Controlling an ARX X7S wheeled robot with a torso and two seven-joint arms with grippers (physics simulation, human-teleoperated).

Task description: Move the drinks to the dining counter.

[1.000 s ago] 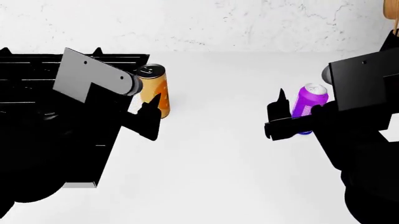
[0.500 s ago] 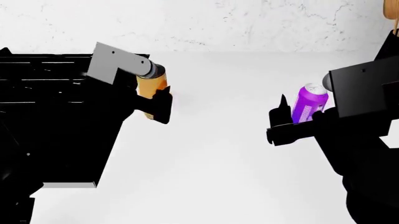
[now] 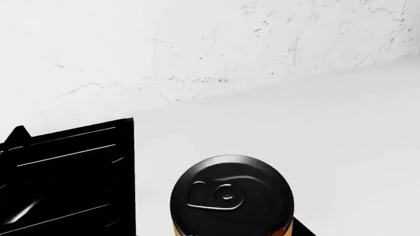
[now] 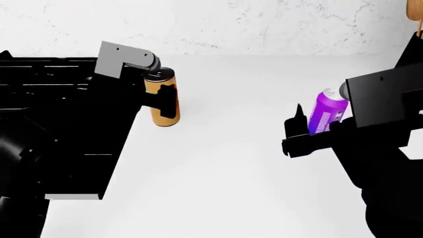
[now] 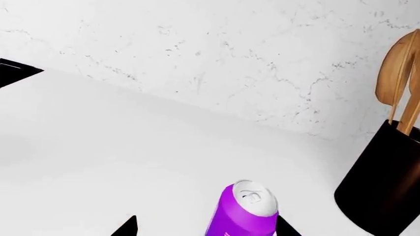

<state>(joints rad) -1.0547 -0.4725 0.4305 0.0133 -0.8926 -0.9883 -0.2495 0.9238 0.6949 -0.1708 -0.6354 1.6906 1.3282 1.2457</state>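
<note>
The golden-yellow can (image 4: 160,115) stands upright on the white worktop beside the hob; in the left wrist view its dark top (image 3: 231,194) is close under the camera. My left gripper (image 4: 160,101) is open and straddles its upper half, with one black finger (image 4: 169,101) across the can's front. The purple can (image 4: 327,110) stands at the right. My right gripper (image 4: 314,121) is open around it, one finger (image 4: 295,119) apart from it on the left. In the right wrist view the purple can (image 5: 246,214) is close to one fingertip (image 5: 284,227). The dining counter is out of view.
The black gas hob (image 4: 66,124) fills the left of the worktop (image 4: 225,163) and shows in the left wrist view (image 3: 66,182). A marbled white wall (image 4: 231,25) runs behind. A black utensil pot with wooden spoons (image 5: 384,182) stands just right of the purple can.
My left gripper has swung from beside the golden-yellow can to straddle it, its wrist now lower and further back. The can stays in place. The right gripper has barely moved.
</note>
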